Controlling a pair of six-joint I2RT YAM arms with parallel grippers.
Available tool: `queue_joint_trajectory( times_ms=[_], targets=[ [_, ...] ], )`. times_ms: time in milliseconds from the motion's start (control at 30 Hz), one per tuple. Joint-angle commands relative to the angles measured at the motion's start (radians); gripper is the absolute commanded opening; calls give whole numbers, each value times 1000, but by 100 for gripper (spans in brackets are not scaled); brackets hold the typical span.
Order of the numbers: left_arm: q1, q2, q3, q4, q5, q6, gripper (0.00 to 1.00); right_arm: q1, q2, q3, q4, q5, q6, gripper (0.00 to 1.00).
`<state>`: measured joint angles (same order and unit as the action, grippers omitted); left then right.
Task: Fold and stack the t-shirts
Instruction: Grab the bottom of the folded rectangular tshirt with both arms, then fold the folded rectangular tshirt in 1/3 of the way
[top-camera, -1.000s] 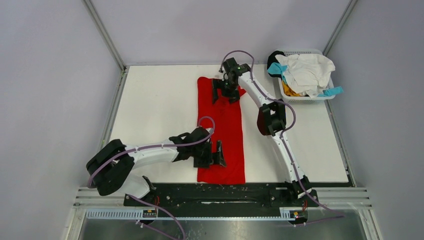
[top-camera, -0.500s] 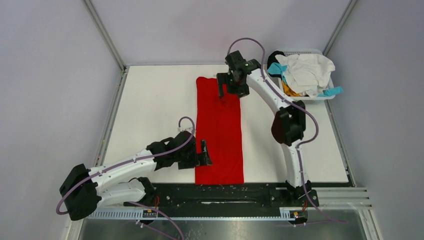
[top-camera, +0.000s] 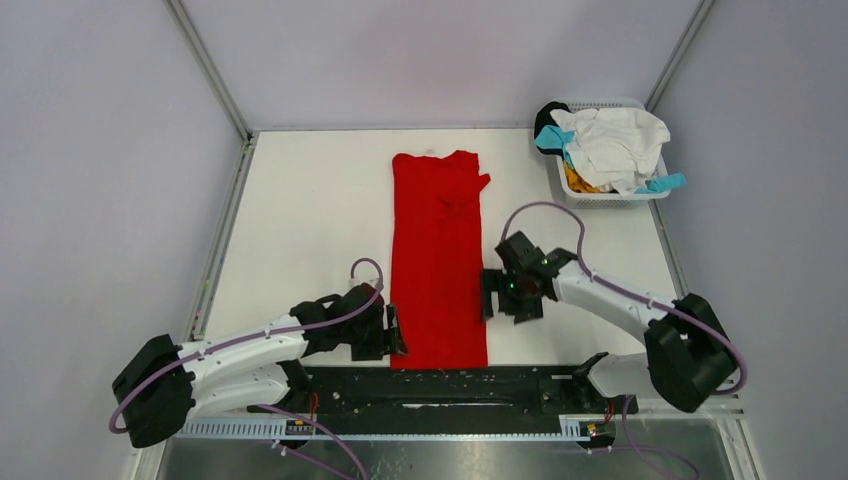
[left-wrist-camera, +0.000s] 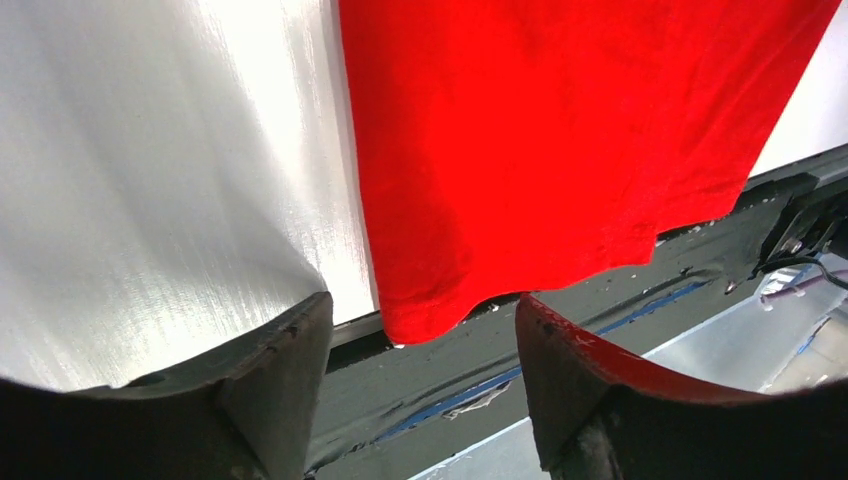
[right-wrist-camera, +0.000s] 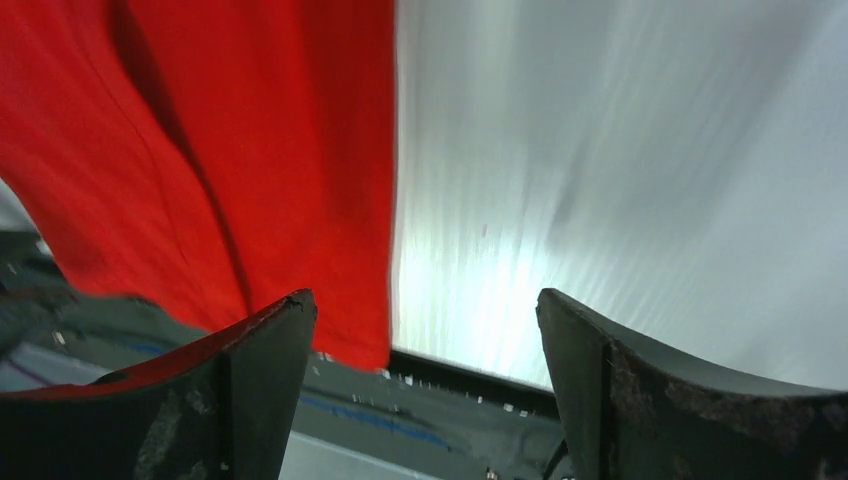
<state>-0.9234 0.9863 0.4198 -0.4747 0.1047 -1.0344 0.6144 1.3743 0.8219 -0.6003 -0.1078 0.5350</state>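
The large bright red cloth t-shirt (top-camera: 438, 260), folded into a long narrow strip, is lying down the middle of the white table (top-camera: 300, 220), its near hem just overhanging the black base rail (top-camera: 450, 385). The left gripper (top-camera: 393, 330) is hovering at the near left corner and the right gripper (top-camera: 490, 295) just beside the right edge, both spread wide and empty. The other shirts (top-camera: 610, 145) are sitting heaped in the white plastic lattice basket (top-camera: 612, 200). Pinching only the top layer, or gripping unevenly, is likely to skew the strip and undo its fold.
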Motion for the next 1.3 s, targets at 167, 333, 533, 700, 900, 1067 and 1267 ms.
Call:
queue_joint_trajectory(
  times_ms=[167,333,533,700,900,1067,1267],
  targets=[
    [-27,65,-41,111,36,-43,50,192,-207,-276,154,-210,221,77],
    [-33,110,-36,113,32,-41,35,215,-179,-318,242,-208,264,64],
    [-41,98,-52,111,41,-51,15,249,-113,-332,310,-223,291,44],
    [-47,85,-61,110,51,-61,0,258,-116,-362,322,-212,300,3],
    [-94,22,-51,71,83,-81,0,280,-241,-383,252,-247,300,0],
    [-101,-42,-17,57,66,-77,0,282,-341,-386,283,-252,321,0],
    [-79,23,151,6,-79,12,0,265,-279,-281,309,-181,292,0]
  ],
)
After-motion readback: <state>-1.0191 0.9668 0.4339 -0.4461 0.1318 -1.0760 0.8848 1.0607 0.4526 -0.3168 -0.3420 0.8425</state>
